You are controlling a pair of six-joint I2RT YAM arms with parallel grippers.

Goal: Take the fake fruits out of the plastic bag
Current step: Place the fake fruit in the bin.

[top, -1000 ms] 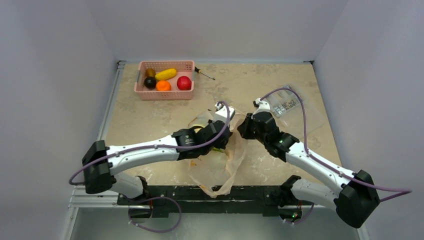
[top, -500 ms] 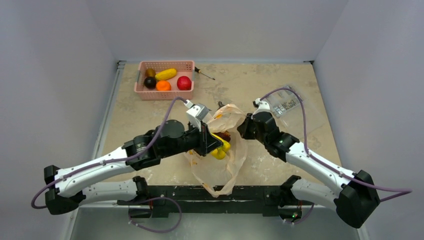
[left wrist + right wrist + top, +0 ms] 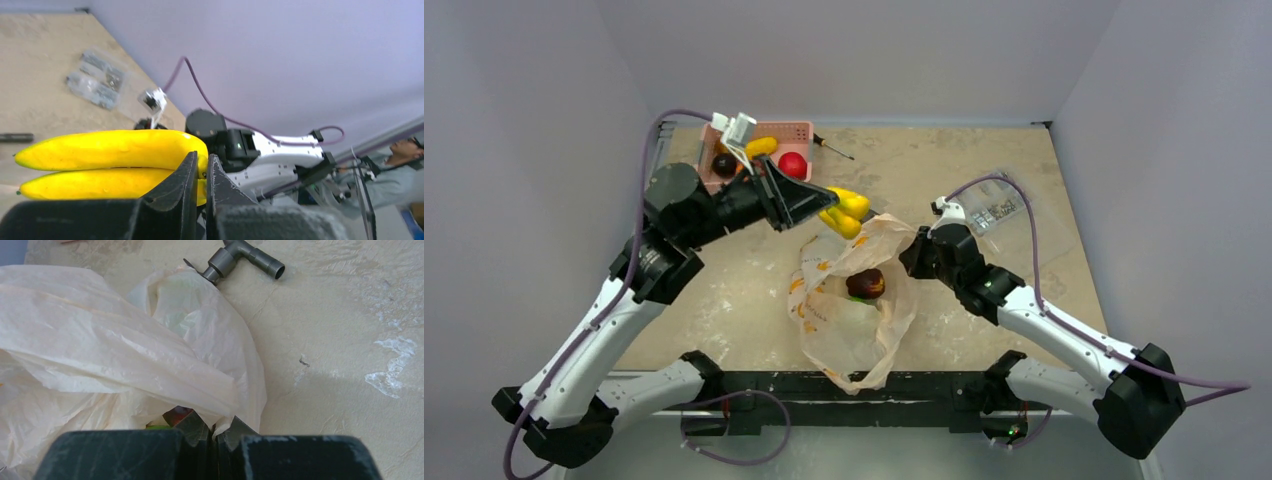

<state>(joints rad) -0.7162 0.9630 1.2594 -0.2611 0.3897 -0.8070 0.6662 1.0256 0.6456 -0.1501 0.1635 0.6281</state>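
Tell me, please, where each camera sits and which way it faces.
Top: above and behind, looking down on the table; left arm and right arm show.
Left wrist: raised, facing sideways across the table; left gripper pinching the banana, right arm beyond.
Right wrist: low, facing down; right gripper pinching the bag.
Shared: top and left wrist both show the banana.

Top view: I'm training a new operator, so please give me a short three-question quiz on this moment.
1. True or false: the banana bunch lies inside the plastic bag.
2. The right fingers are shut on: A) the bag's edge, B) the banana bunch, C) nothing.
3. What colour is the round fruit showing in the bag's open mouth?
Key: 1 false; 2 A; 3 dark maroon, the maroon fruit.
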